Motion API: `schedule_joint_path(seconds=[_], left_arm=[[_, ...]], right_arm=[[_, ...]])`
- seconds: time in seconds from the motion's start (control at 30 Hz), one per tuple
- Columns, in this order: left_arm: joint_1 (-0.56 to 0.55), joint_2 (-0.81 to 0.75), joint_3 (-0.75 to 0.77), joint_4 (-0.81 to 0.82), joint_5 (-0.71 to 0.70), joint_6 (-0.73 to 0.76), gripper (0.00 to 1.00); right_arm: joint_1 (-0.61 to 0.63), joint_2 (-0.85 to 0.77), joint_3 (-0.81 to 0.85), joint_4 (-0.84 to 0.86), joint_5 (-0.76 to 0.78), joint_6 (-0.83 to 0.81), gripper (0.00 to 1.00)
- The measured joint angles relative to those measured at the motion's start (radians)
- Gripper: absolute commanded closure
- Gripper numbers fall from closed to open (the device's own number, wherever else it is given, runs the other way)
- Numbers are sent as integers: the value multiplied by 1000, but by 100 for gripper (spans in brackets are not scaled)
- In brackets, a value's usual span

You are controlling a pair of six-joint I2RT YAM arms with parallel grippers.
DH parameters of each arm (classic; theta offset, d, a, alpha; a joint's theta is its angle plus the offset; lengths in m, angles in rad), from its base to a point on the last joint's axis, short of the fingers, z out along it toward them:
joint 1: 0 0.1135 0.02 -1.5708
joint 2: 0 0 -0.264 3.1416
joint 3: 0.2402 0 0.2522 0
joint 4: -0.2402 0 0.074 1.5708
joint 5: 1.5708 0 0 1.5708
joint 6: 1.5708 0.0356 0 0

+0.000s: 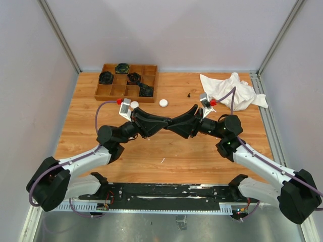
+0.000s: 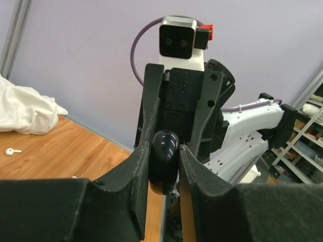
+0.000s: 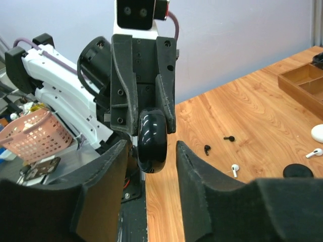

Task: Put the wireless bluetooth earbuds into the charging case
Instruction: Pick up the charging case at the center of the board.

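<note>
My left gripper (image 1: pixel 164 123) is shut on a glossy black charging case (image 2: pixel 163 162), held edge-up above the table's middle. The case also shows in the right wrist view (image 3: pixel 152 142). My right gripper (image 1: pixel 174 126) faces it tip to tip, its fingers (image 3: pixel 117 174) open on both sides of the case with gaps. In the top view the case is hidden between the fingers. At least three black earbuds (image 3: pixel 229 138) (image 3: pixel 207 148) and three white earbuds (image 3: pixel 234 170) (image 3: pixel 314 153) lie loose on the wood. One white earbud (image 2: pixel 12 150) shows in the left wrist view.
A wooden compartment tray (image 1: pixel 112 92) with black cases stands at the back left. Two white round cases (image 1: pixel 135 104) (image 1: pixel 163 103) lie in front of it. A crumpled white cloth (image 1: pixel 233 91) lies at the back right. A black disc (image 3: pixel 298 171) lies on the wood.
</note>
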Motion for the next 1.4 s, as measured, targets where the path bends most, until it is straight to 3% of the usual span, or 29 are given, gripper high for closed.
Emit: schedule_joint_path(seconds=[0.2,0.47,0.67,0.83,1.1,1.4], left_arm=[[0,-55,45,-163,51,99,97],[0,-101,221,-529,153,323,99],[0,-103,354,-838,214,514,99],[0,-97,467,-1050,241,653,99],[-10,-71,582,-1297,283,845,99],[-73,11,680,-1482,284,1015,99]], right_arm=[[0,-34,55,-177,-66,-119,25],[0,-158,174,-547,-143,-450,1],[0,-209,202,-755,-151,-639,1],[0,-253,190,-801,-166,-721,0],[0,-235,207,-820,-161,-820,26],[0,-137,223,-822,-151,-822,40]])
